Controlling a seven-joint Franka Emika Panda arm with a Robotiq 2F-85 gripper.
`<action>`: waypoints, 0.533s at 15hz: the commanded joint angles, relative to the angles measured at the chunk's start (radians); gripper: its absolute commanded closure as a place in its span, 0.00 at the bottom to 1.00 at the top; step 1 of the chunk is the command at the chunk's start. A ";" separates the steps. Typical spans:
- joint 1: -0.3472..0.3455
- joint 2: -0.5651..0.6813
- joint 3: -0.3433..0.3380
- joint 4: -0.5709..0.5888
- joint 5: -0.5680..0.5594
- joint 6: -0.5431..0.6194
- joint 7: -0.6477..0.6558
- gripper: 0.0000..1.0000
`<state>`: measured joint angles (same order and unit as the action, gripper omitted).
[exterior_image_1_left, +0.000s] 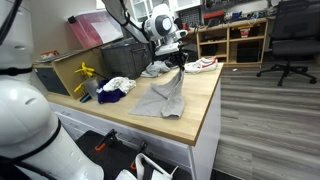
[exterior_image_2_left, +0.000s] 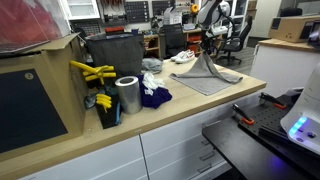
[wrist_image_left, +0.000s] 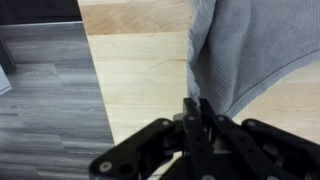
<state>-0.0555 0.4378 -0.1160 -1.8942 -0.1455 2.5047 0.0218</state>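
Gripper: the gripper (wrist_image_left: 194, 102) was clenched on a fold of the grey knit garment (wrist_image_left: 250, 50), its fingers pressed together in the wrist view.
Garment: it hung in a peak from the fingertips, and its lower part lay spread on the countertop (exterior_image_1_left: 205, 100) straight below the gripper.
Hidden: the pinched fold vanished between the fingers. The wrist view cut the garment off at the top and right edges. What kind of garment it was could not be told.
Hard to make out: a white shoe (exterior_image_1_left: 203, 64) near the gripper was small and blurred. A blue cloth (exterior_image_2_left: 155, 97) and a metal tin (exterior_image_2_left: 127, 95) stood well apart from it.
Surface: pale wood, bare beside the hanging cloth.
Room: a grey plank floor (wrist_image_left: 45, 90) lay beyond the counter edge. An office chair (exterior_image_1_left: 290, 40) and a shelf unit (exterior_image_1_left: 235, 40) stood far behind the gripper.
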 joint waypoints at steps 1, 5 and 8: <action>-0.018 0.032 -0.035 0.037 0.003 0.006 0.054 0.98; -0.043 0.044 -0.062 0.051 0.016 0.012 0.093 0.98; -0.056 0.050 -0.066 0.056 0.038 0.020 0.127 0.66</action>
<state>-0.1060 0.4719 -0.1775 -1.8636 -0.1338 2.5122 0.1076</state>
